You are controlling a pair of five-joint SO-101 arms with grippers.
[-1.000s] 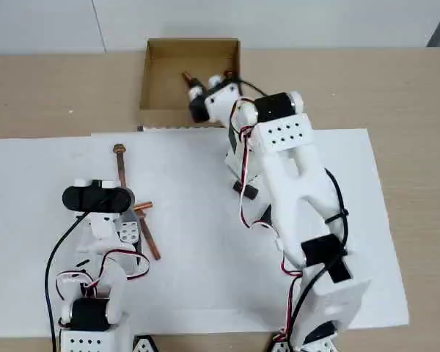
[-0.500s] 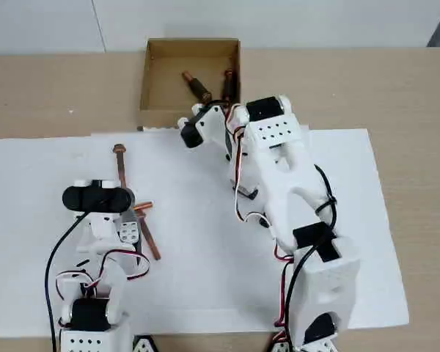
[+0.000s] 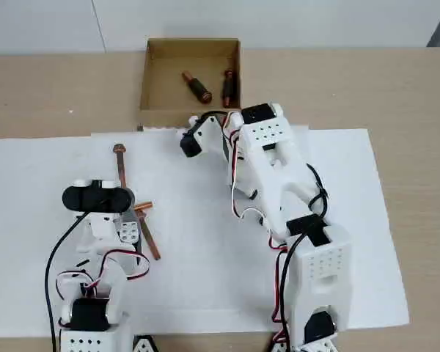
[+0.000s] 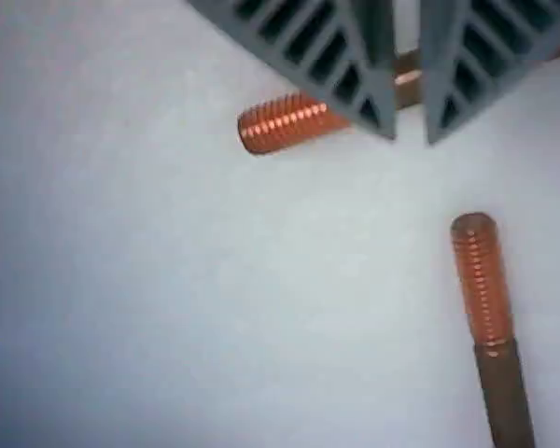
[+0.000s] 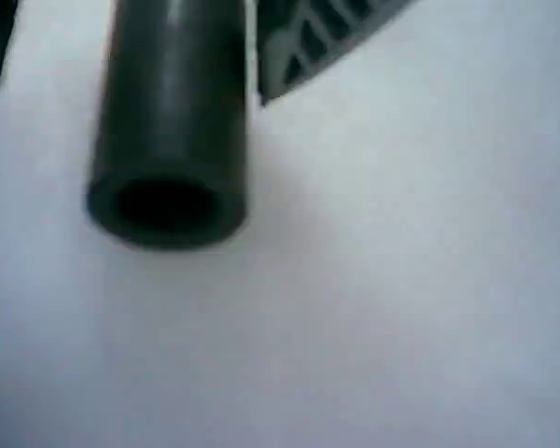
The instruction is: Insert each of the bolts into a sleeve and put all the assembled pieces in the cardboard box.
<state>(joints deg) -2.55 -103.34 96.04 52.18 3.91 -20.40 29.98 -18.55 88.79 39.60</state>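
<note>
Bolts: report location. (Operator)

Three lie on the white paper covering the desk. A long bolt rests near the paper's far edge, apart from the cardboard box. A slanted bolt lies just beside the left gripper. A short bolt crosses behind its fingers. (Technician)

State of the left fingers? (Operator)

Drawn almost together, with a narrow slit between them. They do not clamp the short bolt. (Technician)

Right gripper? (Operator)

Positioned above the paper, just short of the box's near wall. Its fingers are parted wider than the black sleeve between them. Paper shows on both sides of the sleeve, and no contact is visible. (Technician)

Box contents? (Operator)

Two assembled pieces lie on the box floor, apart from each other. (Technician)
</note>
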